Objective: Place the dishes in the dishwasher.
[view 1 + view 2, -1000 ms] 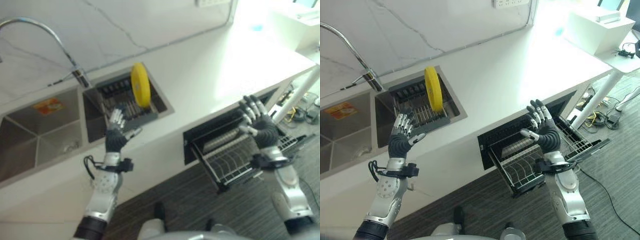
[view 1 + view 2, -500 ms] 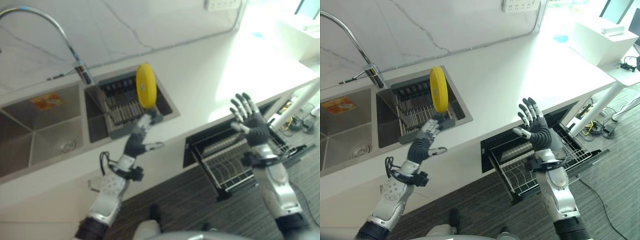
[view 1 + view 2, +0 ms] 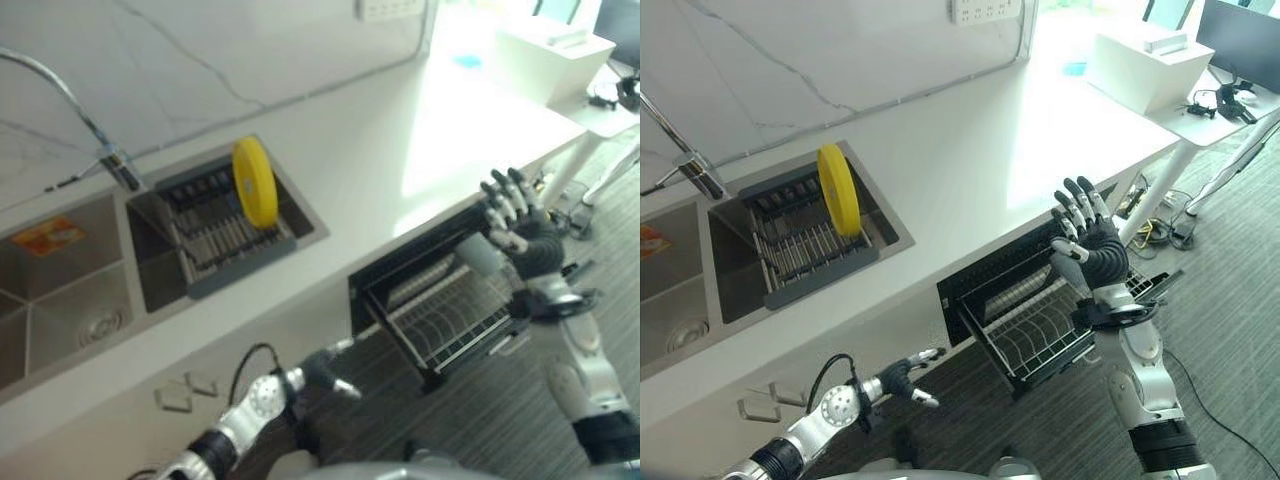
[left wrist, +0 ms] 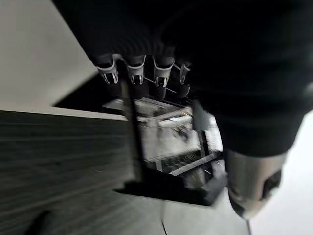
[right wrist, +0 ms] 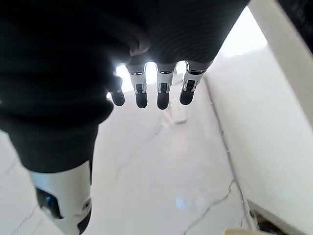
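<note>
A yellow plate (image 3: 838,188) stands on edge in the grey drying rack (image 3: 800,255) set in the sink's right basin. Under the counter the dishwasher's wire rack (image 3: 1032,325) is pulled out, with a grey cup-like item in it. My right hand (image 3: 1095,250) is raised above that rack, open with fingers spread and holding nothing; its straight fingers (image 5: 146,93) show against the marble wall. My left hand (image 3: 902,378) hangs low in front of the cabinet, below the counter edge, open and holding nothing. Past its fingers (image 4: 137,78) the wrist view looks toward the dishwasher rack (image 4: 166,169).
A curved faucet (image 3: 685,160) stands behind the sink, with a deep steel basin (image 3: 665,300) at the left. A white box (image 3: 1145,65) sits at the counter's far right. A white desk leg and floor cables (image 3: 1165,225) lie beyond the dishwasher.
My left hand has dropped from beside the yellow plate at the sink rack down below the counter edge. The right hand stays raised and open. The camera has shifted.
</note>
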Robot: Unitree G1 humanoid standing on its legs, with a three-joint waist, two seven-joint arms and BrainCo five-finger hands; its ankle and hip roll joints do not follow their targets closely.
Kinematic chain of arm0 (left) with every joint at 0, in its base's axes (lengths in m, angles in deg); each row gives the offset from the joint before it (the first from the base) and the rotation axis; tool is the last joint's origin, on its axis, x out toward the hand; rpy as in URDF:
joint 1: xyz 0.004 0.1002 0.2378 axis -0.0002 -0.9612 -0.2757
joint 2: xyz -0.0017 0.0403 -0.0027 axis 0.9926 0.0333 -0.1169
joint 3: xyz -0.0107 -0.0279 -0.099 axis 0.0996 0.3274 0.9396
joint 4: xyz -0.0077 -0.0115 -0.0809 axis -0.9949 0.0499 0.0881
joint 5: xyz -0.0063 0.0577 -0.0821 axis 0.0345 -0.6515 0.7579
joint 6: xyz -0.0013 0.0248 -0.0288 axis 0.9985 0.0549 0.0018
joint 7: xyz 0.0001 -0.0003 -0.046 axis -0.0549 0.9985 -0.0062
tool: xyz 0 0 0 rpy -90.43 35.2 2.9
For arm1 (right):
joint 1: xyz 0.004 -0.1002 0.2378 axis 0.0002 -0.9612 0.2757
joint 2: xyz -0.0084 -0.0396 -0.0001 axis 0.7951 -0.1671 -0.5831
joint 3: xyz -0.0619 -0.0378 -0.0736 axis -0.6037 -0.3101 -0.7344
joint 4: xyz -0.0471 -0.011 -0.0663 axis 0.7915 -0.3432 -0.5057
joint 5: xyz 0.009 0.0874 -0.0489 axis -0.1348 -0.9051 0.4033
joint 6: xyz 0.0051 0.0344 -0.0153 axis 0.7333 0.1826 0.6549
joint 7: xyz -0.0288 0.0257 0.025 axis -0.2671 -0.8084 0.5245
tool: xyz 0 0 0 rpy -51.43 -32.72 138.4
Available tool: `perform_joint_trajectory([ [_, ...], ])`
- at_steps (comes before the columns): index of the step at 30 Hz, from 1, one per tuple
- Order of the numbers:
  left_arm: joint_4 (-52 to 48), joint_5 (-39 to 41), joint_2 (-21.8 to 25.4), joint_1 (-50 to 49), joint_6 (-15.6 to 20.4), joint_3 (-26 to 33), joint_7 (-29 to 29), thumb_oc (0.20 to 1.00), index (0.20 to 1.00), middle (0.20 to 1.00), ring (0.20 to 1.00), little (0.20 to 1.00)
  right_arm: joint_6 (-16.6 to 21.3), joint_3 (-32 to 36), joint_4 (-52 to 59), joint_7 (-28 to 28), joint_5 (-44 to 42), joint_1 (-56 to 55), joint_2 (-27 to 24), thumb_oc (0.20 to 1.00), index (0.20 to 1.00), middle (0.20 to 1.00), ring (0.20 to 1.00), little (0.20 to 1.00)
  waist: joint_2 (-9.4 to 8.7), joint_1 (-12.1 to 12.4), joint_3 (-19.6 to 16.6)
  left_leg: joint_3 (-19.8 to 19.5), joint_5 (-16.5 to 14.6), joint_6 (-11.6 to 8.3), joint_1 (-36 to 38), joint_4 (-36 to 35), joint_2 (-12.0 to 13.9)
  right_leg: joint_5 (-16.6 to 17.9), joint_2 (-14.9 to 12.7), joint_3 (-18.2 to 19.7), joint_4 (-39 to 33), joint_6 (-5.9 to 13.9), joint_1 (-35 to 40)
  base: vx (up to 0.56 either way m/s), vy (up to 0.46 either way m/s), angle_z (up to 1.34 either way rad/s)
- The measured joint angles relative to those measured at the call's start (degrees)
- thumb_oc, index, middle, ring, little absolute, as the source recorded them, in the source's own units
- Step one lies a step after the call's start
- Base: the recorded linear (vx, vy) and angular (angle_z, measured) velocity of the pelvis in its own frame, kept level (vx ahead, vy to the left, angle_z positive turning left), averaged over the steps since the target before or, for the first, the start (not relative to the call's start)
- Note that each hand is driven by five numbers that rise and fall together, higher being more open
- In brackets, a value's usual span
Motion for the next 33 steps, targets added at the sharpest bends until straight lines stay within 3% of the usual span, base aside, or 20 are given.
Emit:
perform_joint_trajectory([
  [4, 8.1, -0.36, -0.75, -4.45, -3.38, 5.39, 7.33, 1.0, 1.0, 1.0, 1.0, 1.0, -2.07, -2.45, -0.02, 1.2, 0.1, 3.59, 0.0, 1.0, 1.0, 1.0, 1.0, 1.0, 0.0, 2.12, 0.0, -0.11, 0.09, -0.12, -0.06, 0.0, -0.06, 0.02, -0.08, -0.96, -0.13, -0.02, 0.4, 0.04, 0.007, 0.09],
  [7, 18.77, 0.65, -4.33, -7.03, -5.93, 14.47, 12.95, 1.0, 1.0, 1.0, 1.0, 1.0, -3.53, -5.36, -0.01, 0.96, 1.86, 8.02, 0.2, 1.0, 1.0, 1.0, 1.0, 1.0, -0.18, 5.42, -0.04, -0.65, 0.1, -0.18, 0.04, 0.01, -0.26, 0.03, -0.11, -1.82, -0.88, -0.01, 1.25, 0.07, -0.017, 0.14],
  [13, 19.31, 3.0, -5.27, -10.95, -8.62, 18.23, 16.99, 1.0, 1.0, 1.0, 1.0, 1.0, -7.03, -9.37, -1.25, -3.01, 6.04, 18.68, 4.37, 1.0, 1.0, 1.0, 1.0, 1.0, -2.25, 11.69, -0.11, -2.56, 0.15, -0.26, -0.03, 0.0, -0.75, -0.27, -0.23, -4.26, -0.88, 0.01, 2.42, 0.09, -0.001, 0.17],
  [17, 18.56, 4.27, -5.73, -10.55, -10.41, 18.88, 17.35, 1.0, 1.0, 1.0, 1.0, 1.0, -9.51, -9.99, -6.37, -8.15, 6.96, 24.78, 7.41, 1.0, 1.0, 1.0, 1.0, 1.0, -3.72, 14.03, -0.05, -3.57, -0.09, -0.56, -0.16, 0.0, -1.34, -0.58, -0.81, -5.57, -0.88, 0.2, 2.89, 0.08, 0.012, 0.16],
  [24, 17.07, 3.99, -5.23, -11.02, -10.7, 18.38, 18.05, 1.0, 1.0, 1.0, 1.0, 1.0, -9.85, -11.04, -11.45, -15.05, 9.15, 26.69, 8.59, 1.0, 1.0, 1.0, 1.0, 1.0, -3.54, 16.25, 0.17, -3.91, -0.22, 0.0, -0.33, 0.01, -2.25, -0.67, -1.85, -6.17, -0.88, 0.5, 3.06, 0.1, 0.028, 0.04],
  [33, 16.97, 4.1, -4.89, -11.09, -8.92, 18.5, 18.03, 1.0, 1.0, 1.0, 1.0, 1.0, -9.7, -7.58, -16.66, -19.04, 9.12, 34.22, 6.02, 1.0, 1.0, 1.0, 1.0, 1.0, -3.36, 17.77, 1.87, -5.26, -0.18, 0.04, -0.41, 0.01, -2.66, -1.18, -1.88, -7.67, -0.88, 0.77, 3.83, 0.11, 0.004, 0.08],
])
